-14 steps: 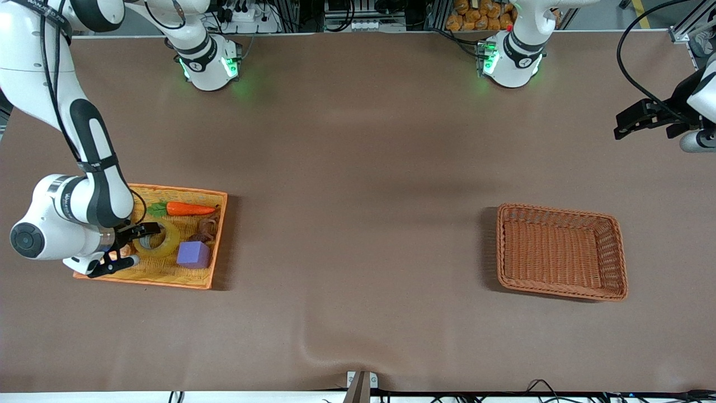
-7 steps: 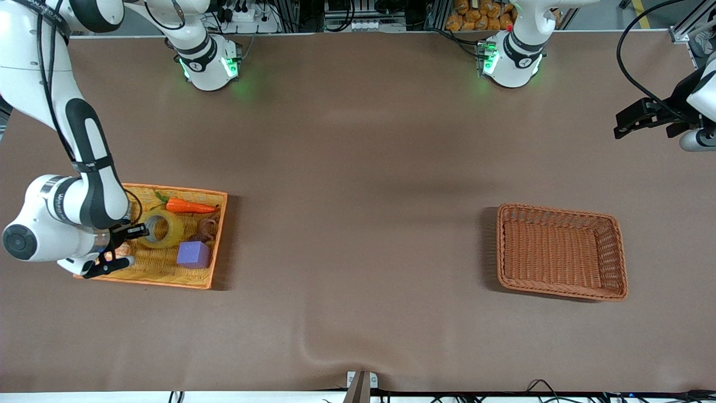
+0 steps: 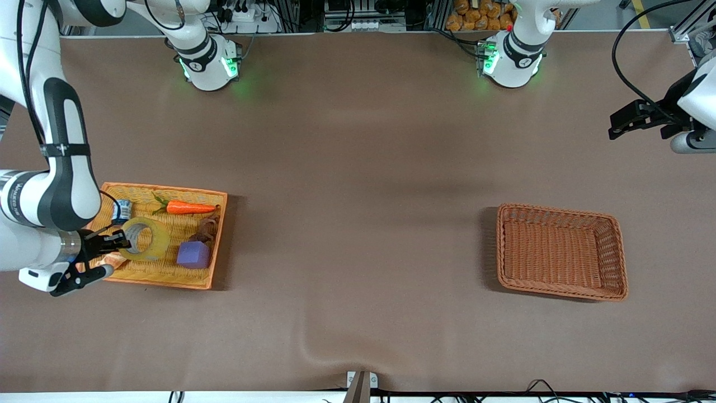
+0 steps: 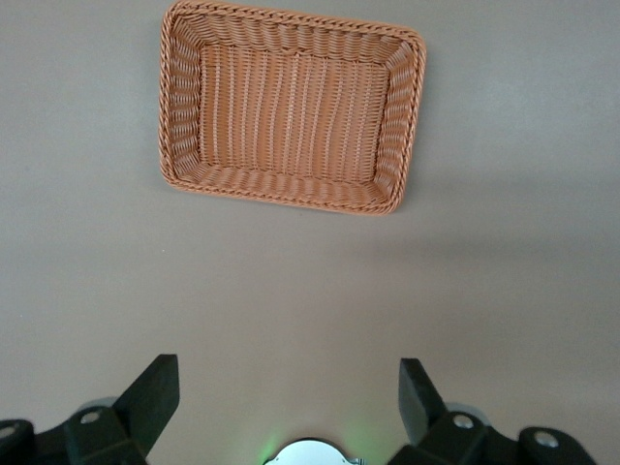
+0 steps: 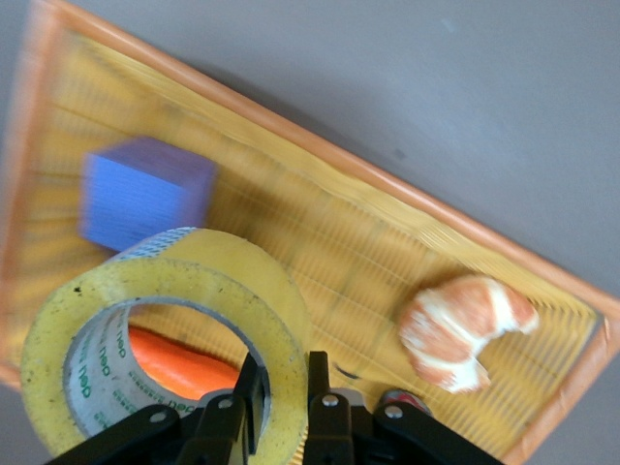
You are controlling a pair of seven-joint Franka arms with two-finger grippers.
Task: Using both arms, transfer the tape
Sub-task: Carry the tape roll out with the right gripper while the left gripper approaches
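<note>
Over the orange tray [image 3: 168,280], at the right arm's end of the table, the right gripper [image 3: 118,240] pinches the wall of the tape [image 3: 146,239], which hangs above the purple cube [image 3: 193,254] and carrot [image 3: 190,208], its hole tilted sideways. Bare table separates tray from wicker basket [image 3: 561,252]. High over the table's other end, the left gripper [image 3: 632,118] waits, fingers spread wide.

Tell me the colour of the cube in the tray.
The cube is purple, seen best in the front view, beside the tape.
</note>
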